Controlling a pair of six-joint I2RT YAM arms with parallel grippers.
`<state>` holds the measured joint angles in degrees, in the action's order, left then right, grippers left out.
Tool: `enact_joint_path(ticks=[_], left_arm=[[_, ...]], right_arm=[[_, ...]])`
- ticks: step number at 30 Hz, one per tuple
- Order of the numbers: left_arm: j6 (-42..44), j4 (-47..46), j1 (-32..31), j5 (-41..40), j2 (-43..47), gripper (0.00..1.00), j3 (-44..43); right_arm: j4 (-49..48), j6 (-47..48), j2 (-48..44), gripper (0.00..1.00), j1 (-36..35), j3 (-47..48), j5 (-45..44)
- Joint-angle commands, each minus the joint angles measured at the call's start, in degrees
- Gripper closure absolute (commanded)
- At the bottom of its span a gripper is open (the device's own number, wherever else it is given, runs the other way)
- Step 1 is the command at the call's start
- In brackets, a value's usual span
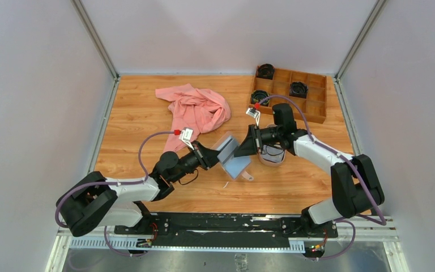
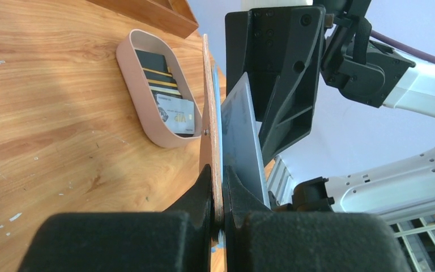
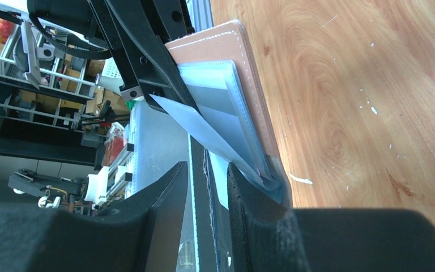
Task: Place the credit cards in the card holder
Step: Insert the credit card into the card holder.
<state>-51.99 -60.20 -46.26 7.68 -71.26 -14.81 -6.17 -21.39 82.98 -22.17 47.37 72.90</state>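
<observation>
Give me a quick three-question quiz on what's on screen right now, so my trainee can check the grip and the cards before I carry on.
1. True or false: the left gripper has its jaws shut on the card holder.
2. Where do the credit cards not yet loaded lie? A) in the oval tray; B) in the wooden box; C) on the pink cloth.
3. What colour are the holder's inner pockets?
Key: 1 true; 2 A; 3 light blue.
</observation>
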Motion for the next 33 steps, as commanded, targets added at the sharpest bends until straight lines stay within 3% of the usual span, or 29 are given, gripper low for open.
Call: enact_joint_path(ticks=[1, 8, 18, 33], left_arm=[[-3.05, -5.1, -0.41, 0.39, -0.85, 1.0, -0.51], [-6.88, -4.45, -0.41, -1.24, -3.45, 1.0, -0.47], [-11.68, -6.37, -0.41, -2.34, -8.09, 1.0, -0.26], [-16.08, -9.98, -0.32, -7.59, -10.66, 1.0, 3.51]], right_arm=[[3.74, 4.77, -0.47, 0.64, -0.84, 1.9, -1.61], [13.36, 18.15, -0.32, 0.64, -0.84, 4.24, -1.63], [23.37, 34.63, 1.53, 0.65, -0.85, 6.23, -8.65], [25.56, 34.09, 8.12, 0.67, -0.85, 7.27, -9.39]])
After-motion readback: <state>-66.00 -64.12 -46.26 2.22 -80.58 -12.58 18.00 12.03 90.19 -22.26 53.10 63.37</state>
